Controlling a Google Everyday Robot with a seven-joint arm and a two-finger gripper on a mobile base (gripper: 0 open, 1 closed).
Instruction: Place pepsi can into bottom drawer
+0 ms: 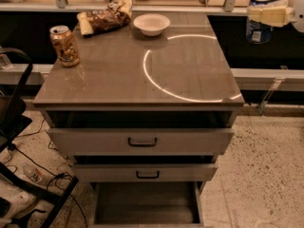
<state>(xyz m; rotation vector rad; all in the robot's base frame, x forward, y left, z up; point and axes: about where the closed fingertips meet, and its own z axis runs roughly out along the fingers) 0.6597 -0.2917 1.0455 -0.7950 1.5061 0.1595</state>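
Observation:
The pepsi can (260, 30), dark blue with a silver top, hangs in the air at the top right, past the cabinet's right edge. My gripper (269, 14) is shut on the can, its pale fingers (266, 14) clamped across the upper part. The bottom drawer (147, 204) stands pulled open at the foot of the grey cabinet, with a dark interior and nothing visible in it. It lies well below and to the left of the can.
On the cabinet top (109, 75) stand a tan-orange can (64, 45) at the left, a snack bag (105, 17) at the back and a white bowl (151, 23). The two upper drawers (142, 140) are slightly open. A black chair frame (19, 141) and cables are at the left.

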